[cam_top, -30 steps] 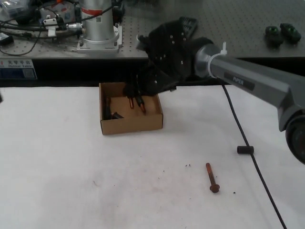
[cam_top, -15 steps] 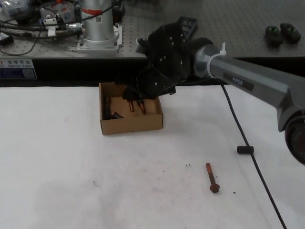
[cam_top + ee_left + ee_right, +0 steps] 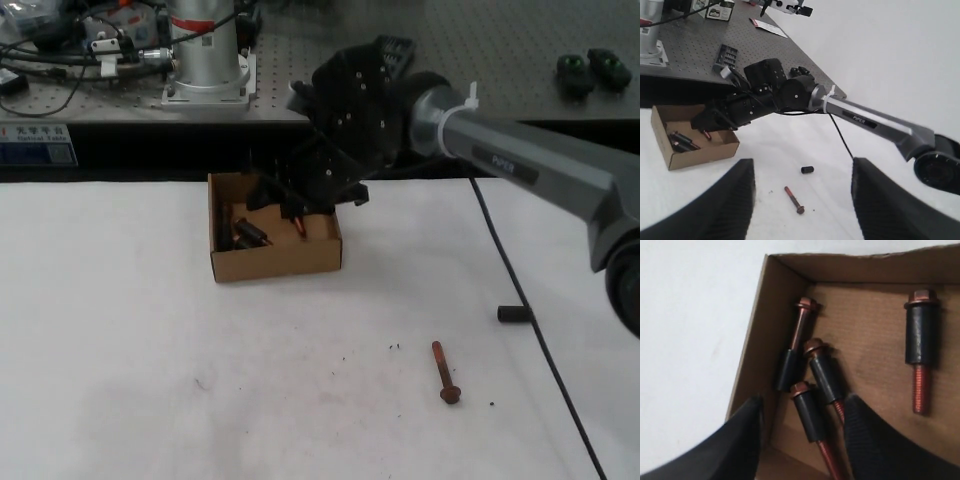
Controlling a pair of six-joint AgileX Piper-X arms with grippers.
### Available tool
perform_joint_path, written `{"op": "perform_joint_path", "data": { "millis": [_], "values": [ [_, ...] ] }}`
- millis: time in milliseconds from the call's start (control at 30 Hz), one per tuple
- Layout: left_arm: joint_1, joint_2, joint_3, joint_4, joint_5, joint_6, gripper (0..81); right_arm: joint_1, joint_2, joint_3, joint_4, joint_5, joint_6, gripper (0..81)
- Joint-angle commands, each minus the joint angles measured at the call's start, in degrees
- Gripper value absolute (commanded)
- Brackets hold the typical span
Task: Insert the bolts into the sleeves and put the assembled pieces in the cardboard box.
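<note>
Bolt (image 3: 444,371) of copper-coloured metal, hex-headed, lies loose on the white cloth-covered surface (image 3: 120,380) at the lower centre-right of the high view. Its long axis runs nearly straight up the frame, with the head toward the lower edge. Up and right of it, apart, lies a short black cylindrical sleeve (image 3: 514,314); the two are not yet joined. The left claw (image 3: 802,165) is spread wide and empty, and its wrist view shows bolt and sleeve in the gap between its fingers, farther off. Farther back, the open brown cardboard box (image 3: 275,262) holds four sleeved bolts (image 3: 920,335). The right claw (image 3: 283,203) hangs over the box, fingers parted, gripping nothing. From that claw the loose bolt lies toward the lower right, well apart. Which arm is nearer I cannot tell.
</note>
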Motion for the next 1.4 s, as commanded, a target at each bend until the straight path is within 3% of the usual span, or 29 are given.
{"op": "perform_joint_path", "data": {
  "millis": [0,133,333,433,633,833,1067,1233,1367],
  "values": [
    [0.1,0.6,-0.7,-0.4,1.8,15.2,41.9,-0.4,-6.3,-1.1,4.2,-1.1,-9.3,35.8],
    [0.1,6.2,-0.7,-0.6,2.7,27.1,41.9,-0.6,-15.1,-0.7,15.9,4.8,-20.3,35.8],
    [0.1,23.5,-2.5,-6.1,4.3,36.9,41.9,-1.9,-30.0,9.0,16.5,8.5,-22.9,35.8],
    [0.1,32.0,-5.0,-11.9,5.5,39.9,41.9,-2.3,-37.8,19.9,12.1,8.6,-22.9,35.8],
    [0.1,46.1,-12.8,-15.8,13.7,50.2,41.9,-2.4,-53.6,46.4,-5.1,8.7,-20.1,35.8],
    [0.1,55.4,-17.9,-15.8,15.5,60.7,41.9,-2.4,-67.7,69.2,-19.4,8.3,-12.9,35.8],
    [-1.1,64.6,-21.0,-15.8,16.4,74.3,41.9,-2.4,-74.9,84.8,-26.4,8.3,-5.9,35.8],
    [-3.7,70.1,-22.4,-14.8,14.5,84.3,41.9,-2.2,-80.0,91.0,-26.9,8.2,-5.4,33.3],
    [-5.6,74.7,-24.0,-14.3,10.5,92.8,35.4,-2.2,-86.4,94.8,-26.9,8.6,-4.7,29.2]
  ]
}}
